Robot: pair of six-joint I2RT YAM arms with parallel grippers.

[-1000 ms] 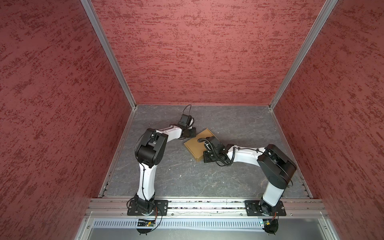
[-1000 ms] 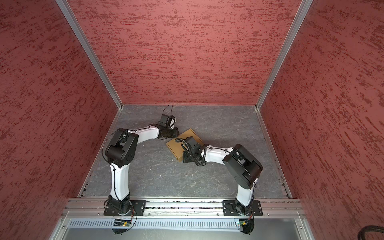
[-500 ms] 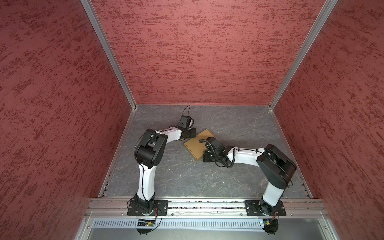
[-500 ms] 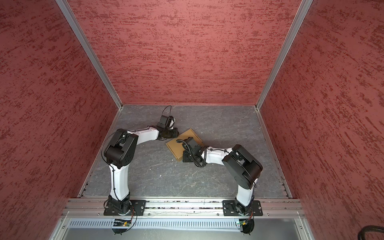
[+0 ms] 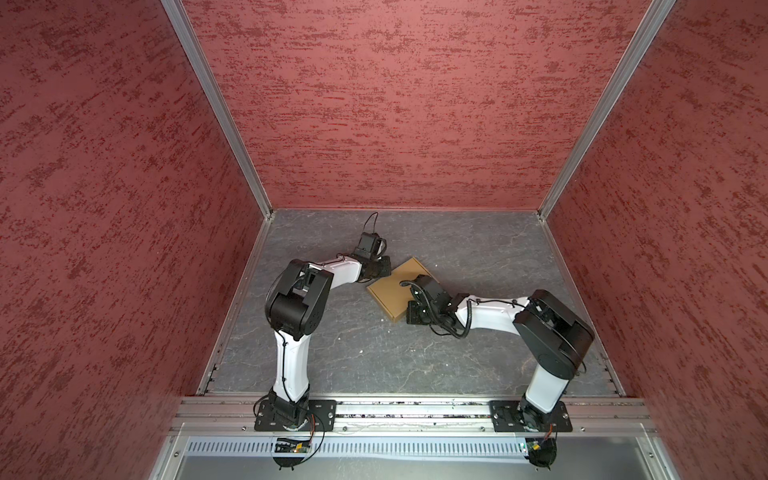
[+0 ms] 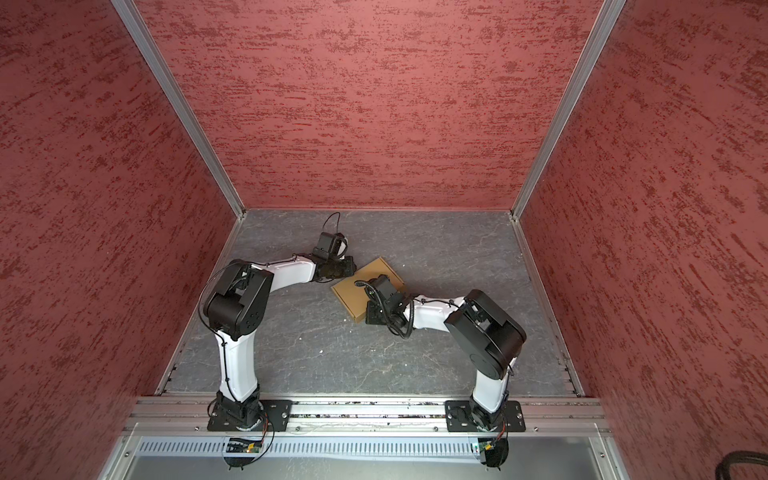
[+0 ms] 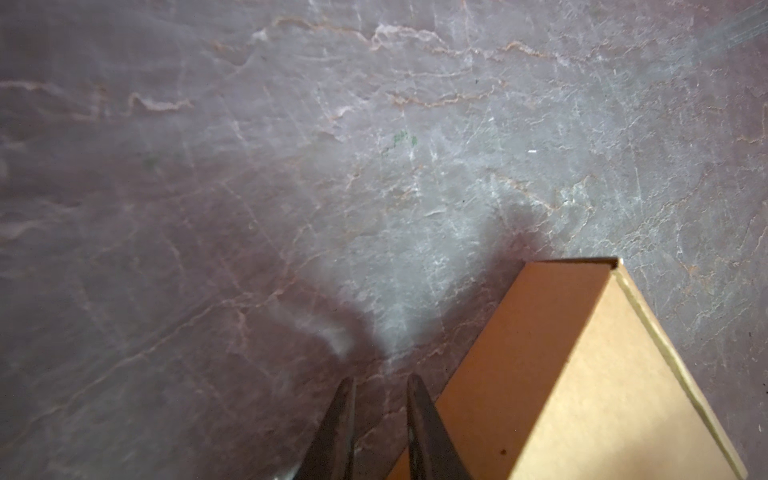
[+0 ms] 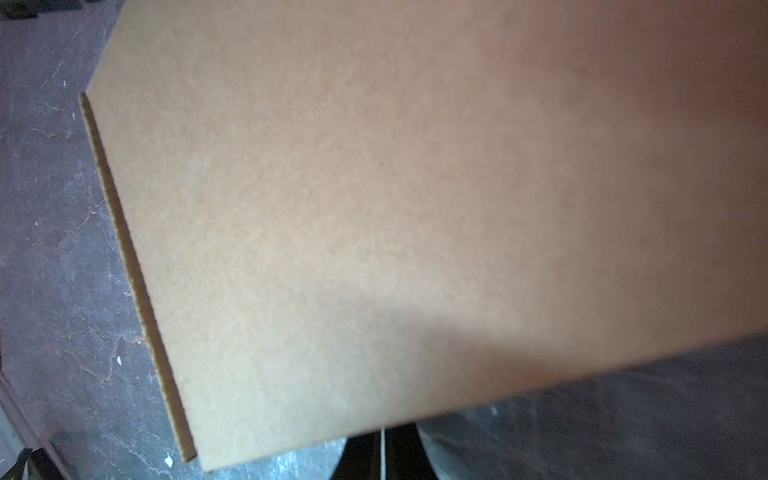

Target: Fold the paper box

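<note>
Although the left hand (image 7: 380, 379) rests just beside one side wall of the paper box (image 7: 582, 374), its fingers (image 7: 419, 415) stand slightly parted with only bare tabletop (image 7: 291, 166) between them, pinching nothing. Of the right hand (image 8: 382, 446) only the finger bases show, nearly together. The tips lie hidden behind the near edge of the box's top panel, so whether they pinch cardboard cannot be told. Both top views show the box (image 5: 390, 291) (image 6: 353, 291) lying askew near the middle of the tabletop, between the two hands, its lid flat and no flap standing free. Compared with a second ago, box and arms keep almost the same places, and no panel has visibly moved. Judgement: the folding appears essentially complete, the box holding its shape unaided. The step in hand is probably a last press or release, though any unfinished tuck beneath the right wrist stays hidden.
</note>
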